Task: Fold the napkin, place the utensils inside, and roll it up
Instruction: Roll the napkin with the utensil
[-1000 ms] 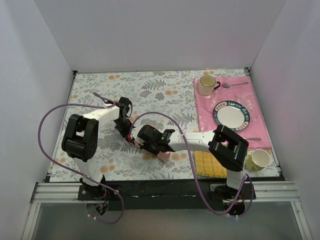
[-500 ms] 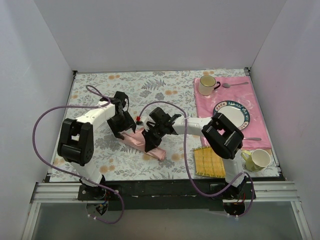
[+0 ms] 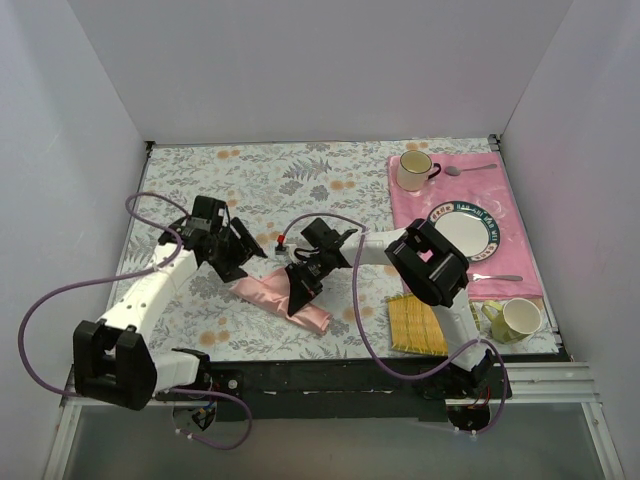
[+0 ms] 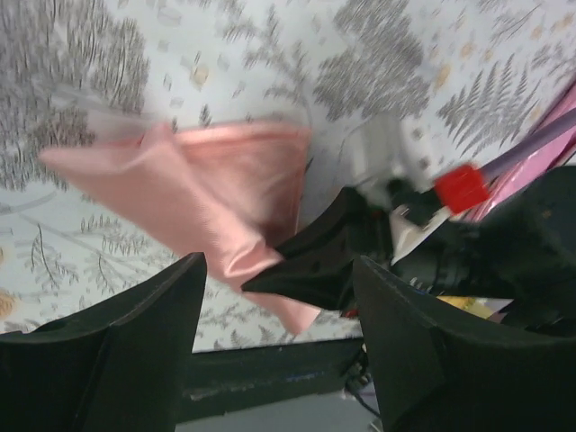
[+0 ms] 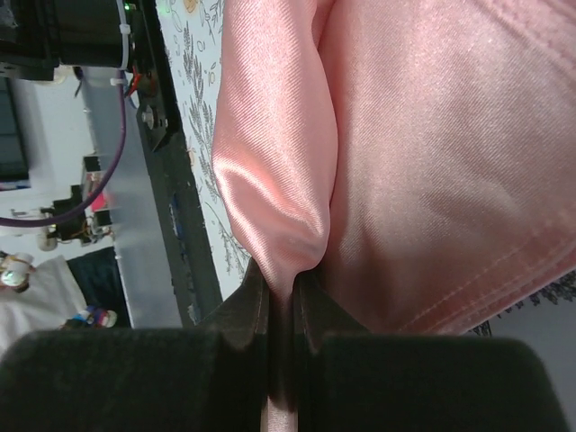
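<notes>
The glossy salmon-pink satin napkin (image 3: 283,298) lies on the floral-clothed bench (image 3: 330,180), left of centre and towards the near edge. The left pincer (image 4: 277,270) is just left of it; 1 fold sits between the jaws of the right pincer (image 5: 281,297). At far right lies the matte pink cloth placemat (image 3: 410,228), and 3 things rest on it:
- the cream ceramic mug (image 3: 412,170) at its far left corner
- the all-silver metal spoon (image 3: 468,169) to the right of the mug
- the round white ceramic plate (image 3: 463,230) at mid-mat

A slim small fork (image 3: 497,277) lies on the placemat's near edge. Nearer still, the yellow woven mat (image 3: 418,325) lies left of the pale yellow cup (image 3: 518,318).

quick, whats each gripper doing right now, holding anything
left gripper: open, nothing between its fingers
right gripper: shut, pinching a fold of the napkin
</notes>
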